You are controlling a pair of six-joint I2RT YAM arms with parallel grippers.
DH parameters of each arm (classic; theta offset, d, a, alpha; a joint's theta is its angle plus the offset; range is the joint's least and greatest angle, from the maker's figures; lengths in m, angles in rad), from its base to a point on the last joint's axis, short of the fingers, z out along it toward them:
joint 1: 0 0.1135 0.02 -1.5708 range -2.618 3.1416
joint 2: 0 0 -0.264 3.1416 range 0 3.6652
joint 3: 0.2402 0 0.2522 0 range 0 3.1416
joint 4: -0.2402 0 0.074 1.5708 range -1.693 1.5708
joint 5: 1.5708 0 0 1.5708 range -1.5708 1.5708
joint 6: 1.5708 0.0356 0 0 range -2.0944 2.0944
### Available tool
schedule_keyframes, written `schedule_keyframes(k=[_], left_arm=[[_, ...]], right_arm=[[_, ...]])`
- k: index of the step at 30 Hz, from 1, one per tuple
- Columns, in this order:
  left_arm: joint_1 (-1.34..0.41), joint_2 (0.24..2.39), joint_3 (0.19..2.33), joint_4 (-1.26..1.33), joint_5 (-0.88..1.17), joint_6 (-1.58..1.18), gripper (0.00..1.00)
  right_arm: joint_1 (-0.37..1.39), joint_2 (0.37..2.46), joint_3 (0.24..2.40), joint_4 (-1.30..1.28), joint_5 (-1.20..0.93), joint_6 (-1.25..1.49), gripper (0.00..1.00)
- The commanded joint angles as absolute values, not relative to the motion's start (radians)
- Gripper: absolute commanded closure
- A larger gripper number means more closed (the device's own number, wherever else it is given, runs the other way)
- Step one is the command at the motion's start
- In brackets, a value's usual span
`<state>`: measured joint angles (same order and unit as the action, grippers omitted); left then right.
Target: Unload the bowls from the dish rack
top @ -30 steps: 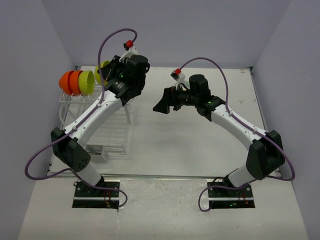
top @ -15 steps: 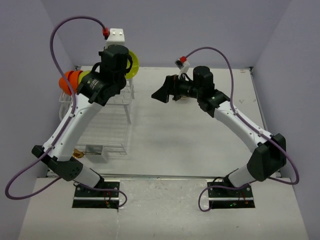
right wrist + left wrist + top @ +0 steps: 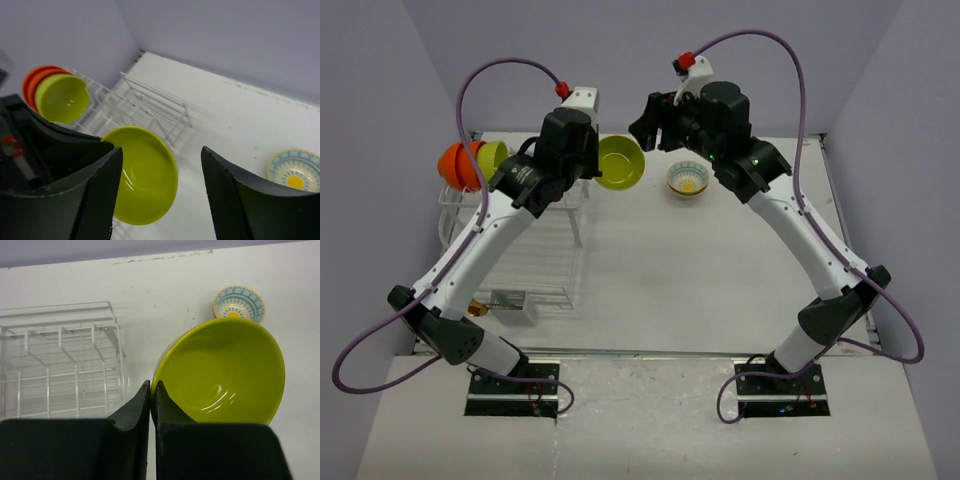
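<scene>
My left gripper (image 3: 597, 166) is shut on the rim of a lime-green bowl (image 3: 621, 162) and holds it in the air, just right of the dish rack (image 3: 535, 262). In the left wrist view the fingers (image 3: 151, 386) pinch the bowl's (image 3: 225, 370) left rim. Two orange bowls (image 3: 454, 165) and another lime-green bowl (image 3: 492, 157) stand on edge at the rack's far left end. A cream bowl with a blue patterned rim (image 3: 688, 180) sits upright on the table. My right gripper (image 3: 655, 120) is open and empty, raised near the held bowl (image 3: 145, 180).
The wire rack (image 3: 60, 360) fills the table's left side, with a small cutlery holder (image 3: 508, 298) at its near end. The patterned bowl (image 3: 239, 302) lies to the right of the held bowl. Walls close the table at the back and sides.
My left gripper has lifted the lime-green bowl out of the rack and carried it right. My right arm has risen toward the back, uncovering the patterned bowl on the table.
</scene>
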<state>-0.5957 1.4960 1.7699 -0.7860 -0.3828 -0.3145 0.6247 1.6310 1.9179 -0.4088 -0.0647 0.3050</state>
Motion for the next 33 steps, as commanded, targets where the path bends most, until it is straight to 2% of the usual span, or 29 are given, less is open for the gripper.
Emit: schedule_keyframes(k=[1, 2, 6, 9, 10, 12, 14, 15, 21, 22, 23, 24, 25, 33], left_arm=[[-0.592, 1.468, 1.758, -0.684, -0.287, -0.35, 1.0], [-0.594, 1.467, 1.755, -0.68, -0.284, -0.351, 1.0], [-0.595, 1.454, 1.73, -0.652, -0.276, -0.353, 1.0], [-0.595, 1.447, 1.718, -0.64, -0.282, -0.353, 1.0], [-0.594, 1.448, 1.718, -0.638, -0.288, -0.351, 1.0], [-0.595, 1.448, 1.721, -0.635, -0.298, -0.351, 1.0], [-0.594, 1.447, 1.729, -0.634, -0.299, -0.35, 1.0], [-0.595, 1.445, 1.73, -0.632, -0.302, -0.35, 1.0], [-0.595, 1.433, 1.73, -0.624, -0.314, -0.341, 1.0], [-0.595, 1.433, 1.733, -0.627, -0.314, -0.331, 0.81], [-0.595, 1.433, 1.736, -0.635, -0.322, -0.331, 0.57], [-0.594, 1.431, 1.74, -0.643, -0.334, -0.331, 0.11], [-0.594, 1.43, 1.752, -0.652, -0.362, -0.328, 0.0], [-0.594, 1.286, 1.697, -0.71, -0.624, -0.307, 0.0]], right_arm=[[0.66, 1.677, 1.95, -0.598, 0.081, 0.226, 0.37], [0.663, 1.695, 1.968, -0.612, 0.081, 0.216, 0.42], [0.68, 1.726, 1.983, -0.656, 0.062, 0.209, 0.49], [0.68, 1.726, 1.96, -0.655, 0.043, 0.213, 0.61], [0.68, 1.723, 1.953, -0.652, 0.043, 0.215, 0.62], [0.68, 1.715, 1.931, -0.646, 0.049, 0.215, 0.69], [0.68, 1.701, 1.913, -0.64, 0.058, 0.213, 0.83], [0.678, 1.7, 1.911, -0.638, 0.061, 0.213, 0.98], [0.661, 1.686, 1.894, -0.635, 0.063, 0.224, 1.0], [0.649, 1.683, 1.888, -0.634, 0.06, 0.225, 1.0], [0.638, 1.678, 1.878, -0.634, 0.049, 0.229, 1.0], [0.605, 1.674, 1.87, -0.635, 0.046, 0.233, 1.0], [0.579, 1.671, 1.859, -0.634, 0.038, 0.239, 1.0], [0.157, 1.696, 1.669, -0.615, 0.006, 0.308, 1.0]])
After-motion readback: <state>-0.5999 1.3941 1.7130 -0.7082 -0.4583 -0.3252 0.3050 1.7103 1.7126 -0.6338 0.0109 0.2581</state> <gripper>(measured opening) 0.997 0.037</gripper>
